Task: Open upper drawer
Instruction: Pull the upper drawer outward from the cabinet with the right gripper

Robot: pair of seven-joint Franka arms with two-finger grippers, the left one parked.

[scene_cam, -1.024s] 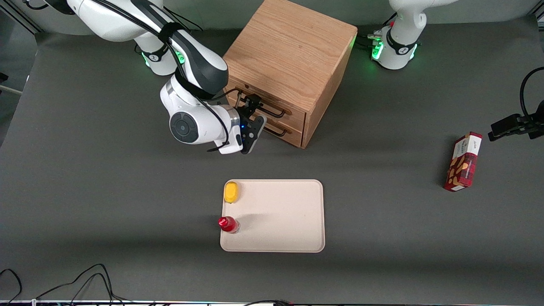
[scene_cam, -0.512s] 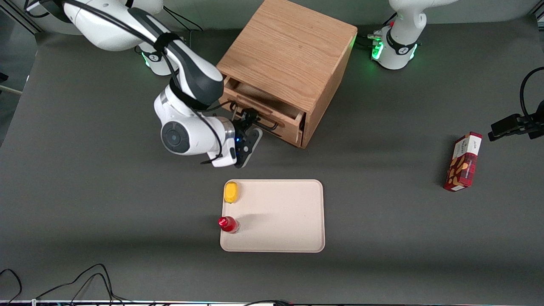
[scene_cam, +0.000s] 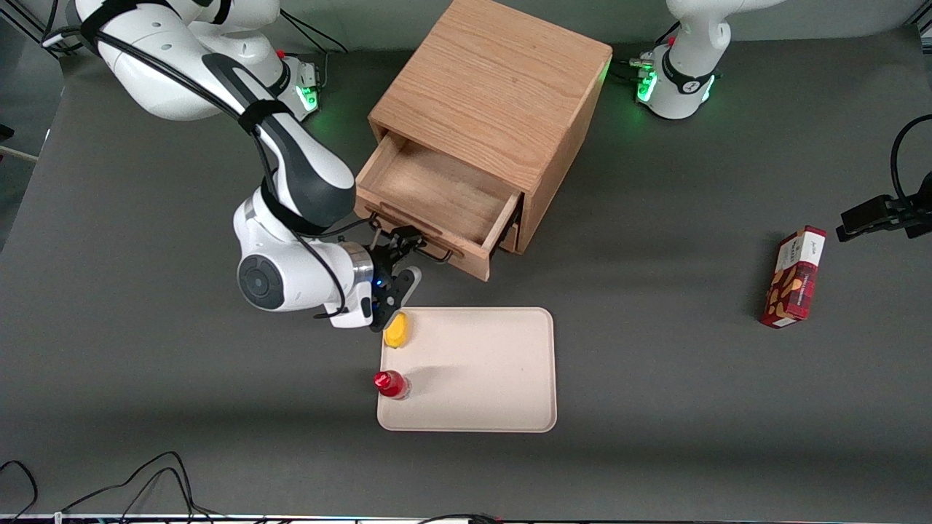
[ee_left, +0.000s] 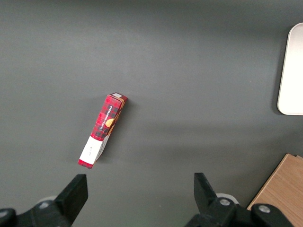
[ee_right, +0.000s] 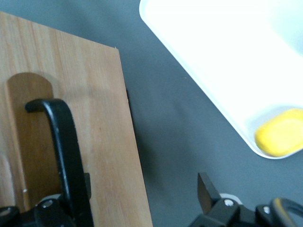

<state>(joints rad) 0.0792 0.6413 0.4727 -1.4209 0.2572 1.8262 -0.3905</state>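
Observation:
The light oak cabinet [scene_cam: 495,87] stands at the back of the table. Its upper drawer [scene_cam: 437,193] is pulled well out, and its bare wooden inside shows. The black bar handle [scene_cam: 435,255] runs along the drawer front [ee_right: 94,118]. My right gripper [scene_cam: 404,258] is at that handle, nearer the front camera than the drawer. It is open, with its fingers wide apart. In the right wrist view the gripper [ee_right: 145,182] has one finger right beside the handle bar [ee_right: 66,142] and the other over the grey table. The lower drawer is mostly hidden under the open one.
A beige tray [scene_cam: 480,371] lies just in front of the gripper, nearer the camera, with a yellow object [scene_cam: 397,330] close under the wrist and a red-capped bottle [scene_cam: 391,383] at its edge. A red box [scene_cam: 794,276] stands toward the parked arm's end.
The upper drawer went from shut to wide open. My gripper moved toward the front camera along with the handle, ending near the tray's corner.

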